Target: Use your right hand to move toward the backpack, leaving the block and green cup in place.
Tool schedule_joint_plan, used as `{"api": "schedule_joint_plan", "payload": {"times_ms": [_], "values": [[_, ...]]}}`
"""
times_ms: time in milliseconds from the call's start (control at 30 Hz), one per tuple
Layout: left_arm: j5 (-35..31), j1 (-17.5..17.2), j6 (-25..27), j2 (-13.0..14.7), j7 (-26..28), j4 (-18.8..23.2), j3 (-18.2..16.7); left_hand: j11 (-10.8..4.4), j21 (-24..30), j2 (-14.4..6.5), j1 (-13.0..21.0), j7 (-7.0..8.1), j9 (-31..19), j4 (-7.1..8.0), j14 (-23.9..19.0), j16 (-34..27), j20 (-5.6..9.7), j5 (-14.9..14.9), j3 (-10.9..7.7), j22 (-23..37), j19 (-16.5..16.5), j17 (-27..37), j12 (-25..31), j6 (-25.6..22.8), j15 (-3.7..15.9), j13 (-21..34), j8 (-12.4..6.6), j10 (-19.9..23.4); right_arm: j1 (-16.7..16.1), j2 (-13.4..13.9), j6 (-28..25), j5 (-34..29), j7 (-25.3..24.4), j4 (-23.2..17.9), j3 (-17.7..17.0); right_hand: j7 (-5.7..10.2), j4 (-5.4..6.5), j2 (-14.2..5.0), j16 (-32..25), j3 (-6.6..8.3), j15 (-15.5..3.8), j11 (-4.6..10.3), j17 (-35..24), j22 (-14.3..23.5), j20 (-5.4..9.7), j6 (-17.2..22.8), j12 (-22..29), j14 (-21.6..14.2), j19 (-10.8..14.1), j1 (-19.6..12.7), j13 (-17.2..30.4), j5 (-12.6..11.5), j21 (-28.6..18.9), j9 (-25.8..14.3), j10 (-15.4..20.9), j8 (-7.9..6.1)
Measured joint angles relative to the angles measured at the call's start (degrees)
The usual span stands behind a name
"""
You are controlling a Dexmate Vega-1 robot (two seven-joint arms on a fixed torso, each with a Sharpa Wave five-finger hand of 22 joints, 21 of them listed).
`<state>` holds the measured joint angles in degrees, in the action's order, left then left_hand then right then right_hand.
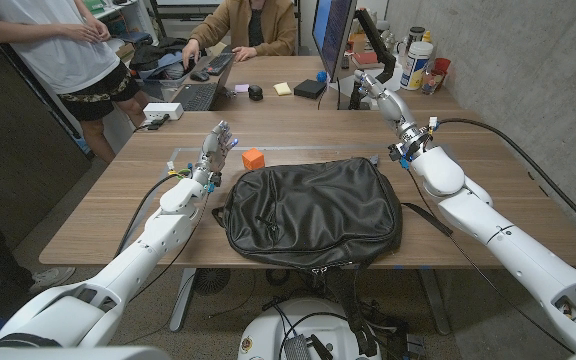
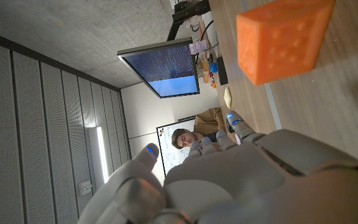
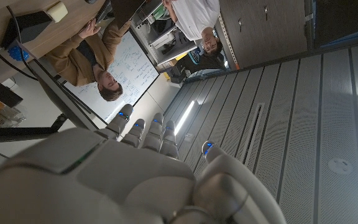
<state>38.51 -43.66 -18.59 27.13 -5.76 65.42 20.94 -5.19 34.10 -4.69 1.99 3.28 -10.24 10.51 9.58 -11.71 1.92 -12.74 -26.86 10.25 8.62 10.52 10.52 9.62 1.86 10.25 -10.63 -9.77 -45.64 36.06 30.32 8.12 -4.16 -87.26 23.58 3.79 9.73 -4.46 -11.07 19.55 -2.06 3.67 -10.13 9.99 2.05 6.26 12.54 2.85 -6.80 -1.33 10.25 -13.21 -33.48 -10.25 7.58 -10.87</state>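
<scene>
Both arms reach forward, left hand (image 1: 218,143) and right hand (image 1: 372,88) raised, fingers apart.

One backpack (image 1: 313,212), one orange block (image 1: 253,158).

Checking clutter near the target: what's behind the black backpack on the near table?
Just behind the backpack, toward its left corner, sits an orange block, with the left hand raised beside it. No green cup is visible. Whatever lies beneath the bag is covered.
</scene>
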Motion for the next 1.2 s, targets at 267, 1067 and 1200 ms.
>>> {"api": "schedule_joint_plan", "payload": {"times_ms": [267, 1067, 1200], "values": [[0.0, -0.2, 0.0, 0.1, 0.1, 0.1, -0.1, 0.00, -0.2, 0.0, 0.0, 0.00, 0.0, 0.00, 0.0, 0.0, 0.00, 0.0, 0.00, 0.0, 0.0, 0.0, 0.0, 0.0, 0.00, 0.0, 0.00, 0.0, -0.2, 0.2, 0.8, -1.3, -0.3, -0.8, -0.2, -0.20, 0.00, 0.00, 0.0, 0.00, 0.00, 0.00, 0.0, 0.0, 0.00, 0.2, 0.0, 0.0, 0.0, 0.0, 0.0, 0.0, 0.2, 0.0, 0.0, 0.00], [-0.1, -0.4, -0.1, 0.1, 0.5, 0.3, -0.1, 0.00, -0.4, 0.0, 0.0, 0.00, 0.0, 0.00, 0.0, 0.0, 0.00, 0.0, 0.00, 0.0, 0.0, 0.0, 0.0, 0.0, 0.00, 0.0, 0.00, 0.0, -0.9, 1.4, 2.8, -6.4, -1.1, -3.5, -1.1, 0.31, -0.17, 0.00, 0.0, 0.16, 0.00, 0.31, 0.0, 0.0, 0.00, 0.9, 0.0, -0.6, 0.4, 0.0, 0.0, 0.0, 0.4, 0.0, 0.3, 0.00], [-0.1, -0.3, -0.1, 0.1, 0.6, 0.3, -0.1, 0.00, -0.4, 0.0, 0.0, 0.00, 0.0, 0.00, 0.0, 0.0, 0.00, 0.0, 0.01, 0.0, 0.0, 0.0, 0.0, 0.0, 0.00, 0.0, 0.00, 0.0, -1.0, 1.7, 3.2, -7.4, -1.2, -4.1, -1.1, 0.27, -0.17, 0.00, 0.0, 0.16, 0.22, 0.31, 0.0, 0.0, 0.00, 1.0, 0.0, -0.8, 0.4, 0.0, 0.0, 0.0, 0.7, 0.0, 0.9, 0.00]]}}
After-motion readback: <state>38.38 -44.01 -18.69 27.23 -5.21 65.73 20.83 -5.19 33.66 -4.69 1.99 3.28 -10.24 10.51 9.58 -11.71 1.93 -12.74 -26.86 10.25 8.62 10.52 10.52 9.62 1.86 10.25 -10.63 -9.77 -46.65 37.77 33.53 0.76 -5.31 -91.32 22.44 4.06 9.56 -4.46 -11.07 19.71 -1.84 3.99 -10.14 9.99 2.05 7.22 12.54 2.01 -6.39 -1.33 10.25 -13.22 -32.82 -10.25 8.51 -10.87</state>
